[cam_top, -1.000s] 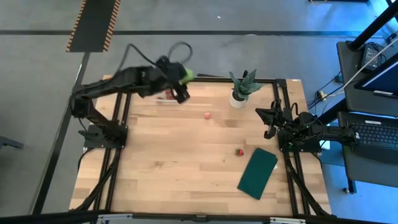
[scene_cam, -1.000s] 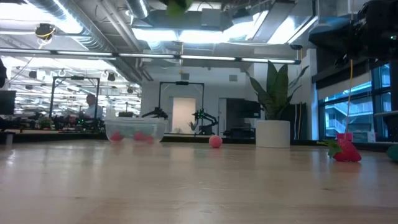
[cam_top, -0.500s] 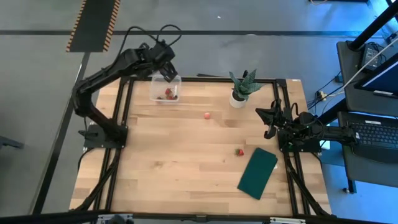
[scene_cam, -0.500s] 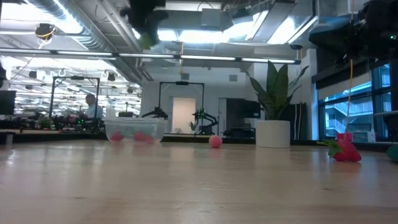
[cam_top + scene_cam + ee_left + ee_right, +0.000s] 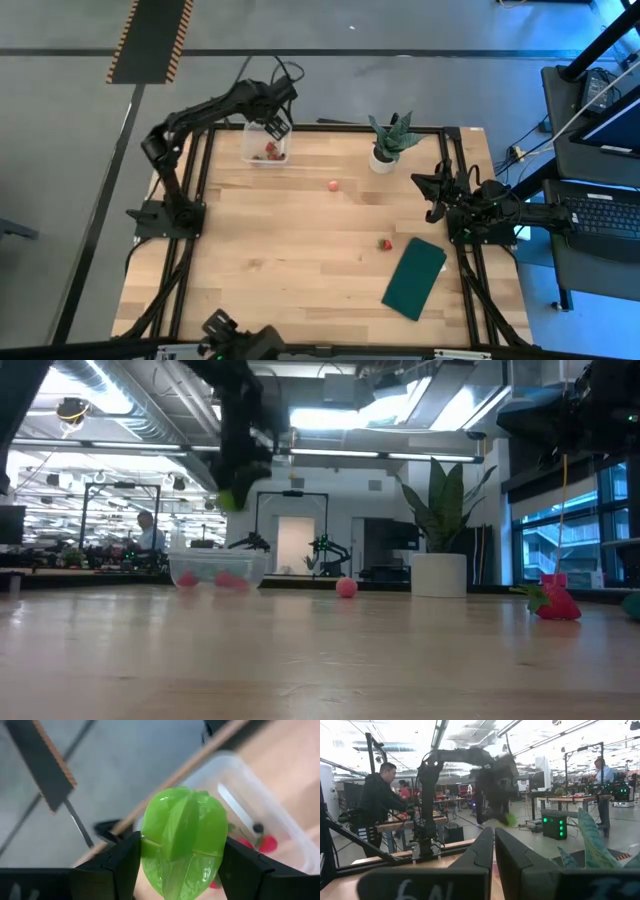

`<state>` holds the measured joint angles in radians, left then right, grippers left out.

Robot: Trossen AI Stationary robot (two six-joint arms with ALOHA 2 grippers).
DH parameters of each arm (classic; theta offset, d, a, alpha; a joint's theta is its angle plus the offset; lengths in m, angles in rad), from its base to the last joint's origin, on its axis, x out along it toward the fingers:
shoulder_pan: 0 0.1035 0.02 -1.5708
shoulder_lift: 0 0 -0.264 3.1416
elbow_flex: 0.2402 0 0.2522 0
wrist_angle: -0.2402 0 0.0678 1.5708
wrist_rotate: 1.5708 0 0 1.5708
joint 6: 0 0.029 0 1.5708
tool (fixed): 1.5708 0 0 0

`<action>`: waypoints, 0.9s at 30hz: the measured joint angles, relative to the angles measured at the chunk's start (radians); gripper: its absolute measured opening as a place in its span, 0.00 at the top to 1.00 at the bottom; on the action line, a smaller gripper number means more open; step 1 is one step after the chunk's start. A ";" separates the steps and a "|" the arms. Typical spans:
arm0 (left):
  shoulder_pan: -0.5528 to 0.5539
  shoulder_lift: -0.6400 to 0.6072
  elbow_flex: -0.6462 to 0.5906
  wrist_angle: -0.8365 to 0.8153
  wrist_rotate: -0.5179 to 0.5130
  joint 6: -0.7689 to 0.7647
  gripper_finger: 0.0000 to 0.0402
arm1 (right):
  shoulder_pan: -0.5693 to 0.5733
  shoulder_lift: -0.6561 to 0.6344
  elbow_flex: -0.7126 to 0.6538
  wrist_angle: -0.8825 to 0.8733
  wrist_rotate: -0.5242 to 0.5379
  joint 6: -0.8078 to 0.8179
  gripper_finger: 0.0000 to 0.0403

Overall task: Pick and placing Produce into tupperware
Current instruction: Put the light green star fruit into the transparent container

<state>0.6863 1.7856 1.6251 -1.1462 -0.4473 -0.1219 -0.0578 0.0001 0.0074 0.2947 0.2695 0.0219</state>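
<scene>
left arm: it reaches from its base at the worktop's left edge up and over to the far left corner, bent at the elbow, with the left gripper held in the air above the tupperware.
left fingers: the two dark fingers are clamped on the green lumpy piece, one on each side of it.
right arm: it waits folded at the right edge of the worktop, with the right gripper pointing inward and its two fingers pressed together on nothing.
green lumpy piece: one, bright green, glossy, ridged lengthwise like a starfruit; in the low view it hangs above the tub, clear of it.
tupperware: one, a clear plastic rectangular tub with rounded corners, standing in the far left corner of the worktop.
strawberries in the tub: at least two small red ones show through the wall; an exact count cannot be told.
strawberry on the worktop: one, red with a green top, just beside the dark green rectangle.
pinkish round fruit: one, small and smooth, lying alone between the tub and the potted plant.
potted plant: one, with spiky green leaves in a white pot, at the far edge.
worktop: pale wooden planks in a black frame.
</scene>
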 joint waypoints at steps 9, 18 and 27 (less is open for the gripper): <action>-0.002 0.117 -0.118 0.041 0.098 0.000 0.44 | 0.000 0.000 0.000 0.001 0.000 -0.001 0.95; -0.006 0.139 -0.135 0.043 0.127 0.001 0.42 | 0.000 0.000 0.000 0.000 0.000 -0.004 0.95; -0.013 0.139 -0.135 0.030 0.125 0.008 0.42 | 0.000 0.000 0.000 0.000 0.000 -0.004 0.95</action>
<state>0.6731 1.9244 1.4899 -1.1160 -0.3226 -0.1134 -0.0578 0.0002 0.0074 0.2951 0.2698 0.0177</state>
